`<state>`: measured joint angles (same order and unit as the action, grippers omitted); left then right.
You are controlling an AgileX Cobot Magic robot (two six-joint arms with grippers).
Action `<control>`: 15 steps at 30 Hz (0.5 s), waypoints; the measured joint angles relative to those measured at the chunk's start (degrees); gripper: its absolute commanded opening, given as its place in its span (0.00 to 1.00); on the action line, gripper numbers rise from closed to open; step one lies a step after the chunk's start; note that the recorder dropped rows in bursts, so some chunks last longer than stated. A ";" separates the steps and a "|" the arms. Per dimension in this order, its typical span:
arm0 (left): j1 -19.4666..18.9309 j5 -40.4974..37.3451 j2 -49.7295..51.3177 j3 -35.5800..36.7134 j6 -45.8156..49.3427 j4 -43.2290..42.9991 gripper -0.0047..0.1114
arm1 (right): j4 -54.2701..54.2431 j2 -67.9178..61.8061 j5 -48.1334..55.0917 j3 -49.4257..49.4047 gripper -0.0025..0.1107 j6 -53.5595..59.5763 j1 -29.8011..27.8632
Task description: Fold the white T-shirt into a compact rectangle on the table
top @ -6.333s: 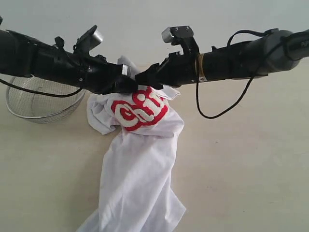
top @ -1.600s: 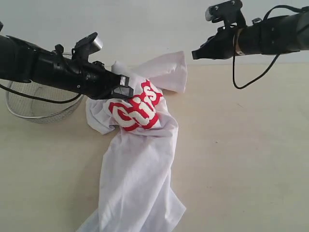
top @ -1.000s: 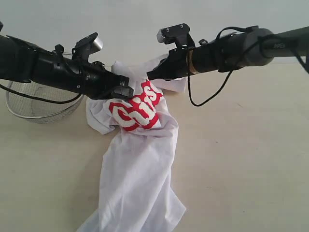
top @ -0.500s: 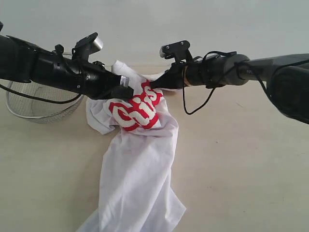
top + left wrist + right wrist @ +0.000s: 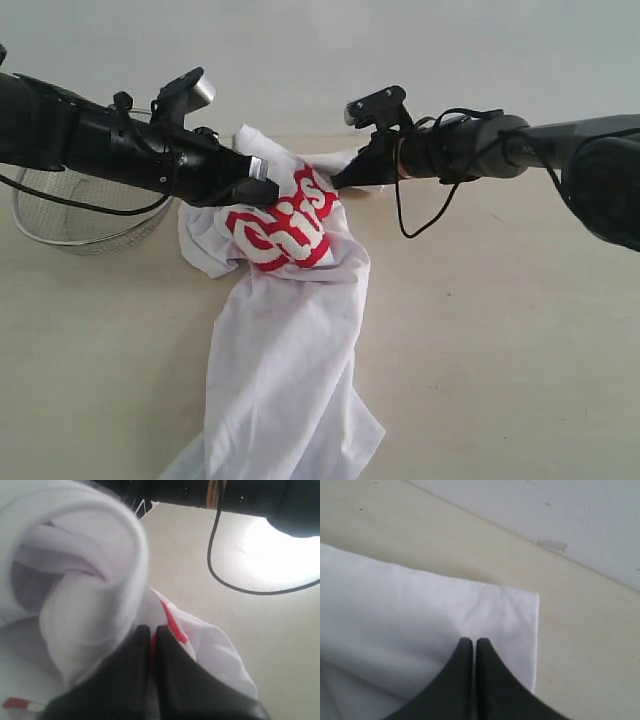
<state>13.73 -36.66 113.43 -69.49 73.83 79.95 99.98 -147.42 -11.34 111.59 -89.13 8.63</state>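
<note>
The white T-shirt (image 5: 285,340) lies crumpled on the table (image 5: 500,330), its red lettering bunched at the top and its long body trailing toward the near edge. My left gripper (image 5: 268,185) is shut on a raised fold by the red print; in the left wrist view red cloth (image 5: 172,625) shows between the fingers of the left gripper (image 5: 152,628). My right gripper (image 5: 338,182) is shut, its tips down on the flat white sleeve (image 5: 420,615). In the right wrist view no cloth shows between the tips of the right gripper (image 5: 473,641).
A wire-mesh metal bowl (image 5: 70,215) stands at the left, partly behind my left arm. A loose black cable (image 5: 420,215) hangs from the right arm. Bare table (image 5: 580,645) stretches right of the shirt, and a pale wall runs along the back.
The right arm swung from beside the left gripper out to the right and back in to the sleeve, then shifted slightly right in the last half second. The left gripper has held the fold without moving.
</note>
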 measured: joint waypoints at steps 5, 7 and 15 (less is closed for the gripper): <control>0.00 -0.11 0.00 0.00 0.38 0.12 0.08 | 0.00 2.13 -4.42 0.00 0.02 -2.77 -0.88; 0.00 -0.11 0.00 0.00 0.49 0.22 0.08 | 0.11 5.60 -8.01 0.00 0.02 -4.96 -0.91; 0.00 -0.11 0.00 0.00 0.79 0.34 0.08 | -0.12 12.43 -17.32 -0.13 0.02 -2.90 -1.35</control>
<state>13.73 -36.78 113.43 -69.49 74.61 80.30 99.86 -135.00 -28.66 111.46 -92.03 7.28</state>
